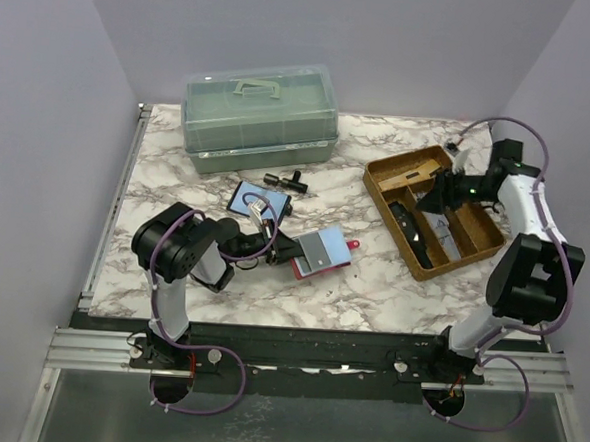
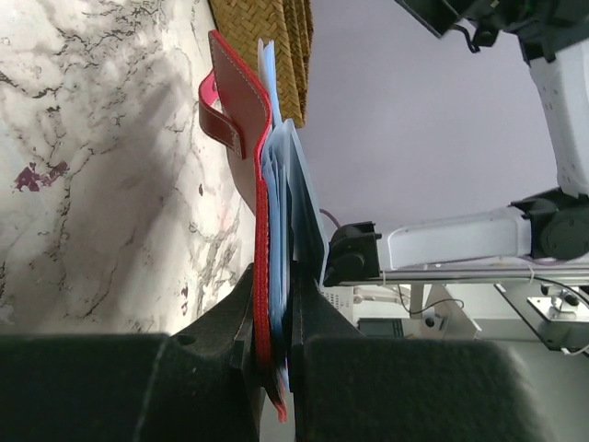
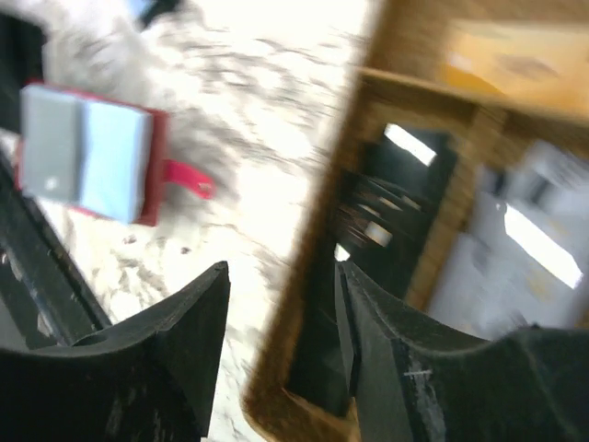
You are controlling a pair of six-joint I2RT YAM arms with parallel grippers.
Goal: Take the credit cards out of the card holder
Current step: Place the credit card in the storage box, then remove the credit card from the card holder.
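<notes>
The red card holder (image 1: 325, 255) lies open at the table's middle, its red tab (image 1: 352, 246) pointing right. Grey and pale blue credit cards (image 1: 318, 248) show on its top face. My left gripper (image 1: 281, 248) is shut on the holder's left edge. In the left wrist view the jaws (image 2: 276, 322) clamp the red rim (image 2: 260, 212) with the blue cards (image 2: 290, 193) fanned against it. My right gripper (image 1: 442, 195) is open and empty, over the wicker tray. In the blurred right wrist view the holder (image 3: 87, 152) lies far left of my open gripper (image 3: 281, 285).
A wicker tray (image 1: 461, 259) with dark tools stands at the right; its rim (image 3: 304, 304) lies between my right fingers' line of sight. A dark-edged blue case (image 1: 251, 200), a black tool (image 1: 284, 181) and a green toolbox (image 1: 259, 117) lie behind the holder.
</notes>
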